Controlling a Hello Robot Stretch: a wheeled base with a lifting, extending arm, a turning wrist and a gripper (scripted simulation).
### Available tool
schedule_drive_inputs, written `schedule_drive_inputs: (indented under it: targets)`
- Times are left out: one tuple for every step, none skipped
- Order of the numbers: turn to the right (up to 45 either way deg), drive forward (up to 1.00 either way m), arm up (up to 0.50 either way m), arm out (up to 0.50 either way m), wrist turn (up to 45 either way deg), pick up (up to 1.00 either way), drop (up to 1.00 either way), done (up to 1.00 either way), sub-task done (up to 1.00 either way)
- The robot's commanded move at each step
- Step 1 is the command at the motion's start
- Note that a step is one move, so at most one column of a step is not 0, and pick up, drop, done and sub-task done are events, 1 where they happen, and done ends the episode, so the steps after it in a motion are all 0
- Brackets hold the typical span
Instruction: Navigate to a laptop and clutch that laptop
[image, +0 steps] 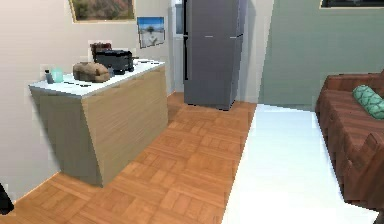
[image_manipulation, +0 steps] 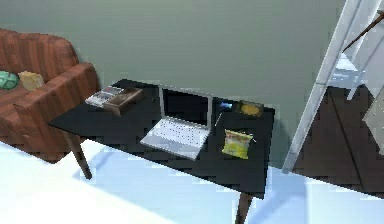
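Laptop (image_manipulation: 180, 125): lid raised, pale keyboard deck facing the near edge, standing about midway along the dark tabletop (image_manipulation: 100, 128) in the arm side view.
Neighbours: a flat stack of books (image_manipulation: 113, 97) apart to its left, a yellow packet (image_manipulation: 237, 143) just beside its right corner.
Handling: likely stiff and flat, fairly heavy for thin fingers. The smooth shell is probably slippery, and the screen and hinge are fragile.
Where to hold: judged best on the base's front or side edge, never on the upright screen.
Risk: a grip far off-centre could let it tip or slide out.
Pincer: its state cannot be told from these views.
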Motion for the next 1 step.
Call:
schedule_drive_inputs:
  targets:
    - [0.0,0.0,0.22,0.0,0.0,0.0,0.0,0.0,0.0]
